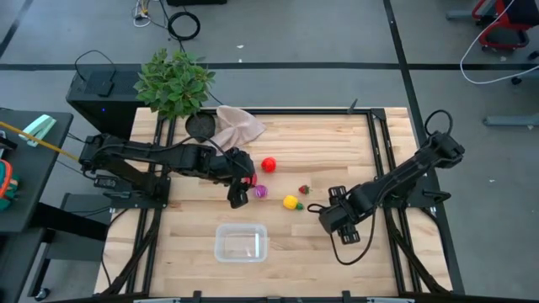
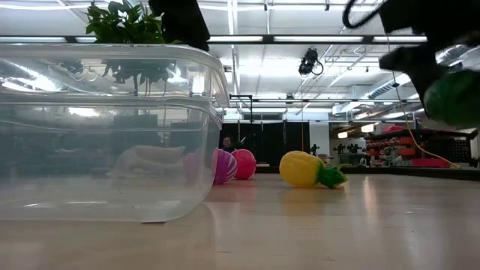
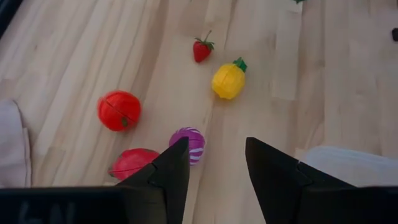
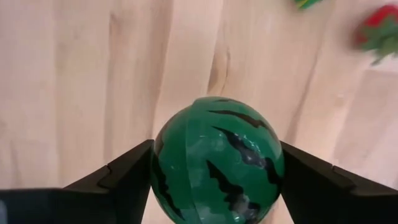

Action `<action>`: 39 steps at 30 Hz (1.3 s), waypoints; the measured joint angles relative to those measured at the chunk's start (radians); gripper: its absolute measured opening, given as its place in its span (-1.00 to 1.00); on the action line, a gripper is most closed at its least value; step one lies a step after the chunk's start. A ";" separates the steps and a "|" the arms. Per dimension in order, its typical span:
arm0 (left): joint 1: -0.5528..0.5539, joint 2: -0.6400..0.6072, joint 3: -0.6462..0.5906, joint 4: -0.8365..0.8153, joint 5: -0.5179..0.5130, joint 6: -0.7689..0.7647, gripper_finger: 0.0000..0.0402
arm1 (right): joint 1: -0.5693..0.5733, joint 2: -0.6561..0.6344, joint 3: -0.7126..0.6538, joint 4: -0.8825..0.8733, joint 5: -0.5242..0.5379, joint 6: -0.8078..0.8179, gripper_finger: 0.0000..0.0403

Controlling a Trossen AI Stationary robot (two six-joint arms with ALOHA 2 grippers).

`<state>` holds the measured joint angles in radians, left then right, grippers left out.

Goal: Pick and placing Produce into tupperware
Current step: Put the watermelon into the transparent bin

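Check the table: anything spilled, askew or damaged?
Nothing stands out. The tub sits flat and empty; the loose produce lies on the table beyond it. The right gripper holds the watermelon; the left gripper hangs open over the purple piece.

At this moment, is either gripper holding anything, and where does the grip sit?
The right gripper holds the green striped watermelon ball, fingers clamped on its two opposite sides. The left gripper holds nothing, open above the purple toy.
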<state>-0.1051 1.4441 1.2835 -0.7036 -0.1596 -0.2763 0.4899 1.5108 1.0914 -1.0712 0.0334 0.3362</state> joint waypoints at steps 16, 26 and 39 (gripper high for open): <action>-0.001 -0.099 -0.001 -0.299 0.034 0.021 -0.28 | -0.128 0.037 0.434 -0.258 -0.051 -0.056 0.50; -0.001 -0.205 0.000 -0.415 0.034 -0.001 -0.34 | -0.180 0.304 0.754 -0.320 -0.079 -0.222 0.50; -0.076 -0.324 -0.001 -0.550 0.034 0.026 -0.28 | -0.236 0.597 1.171 -0.337 -0.087 -0.190 0.50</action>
<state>-0.1812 1.1201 1.2827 -1.2532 -0.1261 -0.2504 0.2539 2.1075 2.2623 -1.4086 -0.0532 0.1463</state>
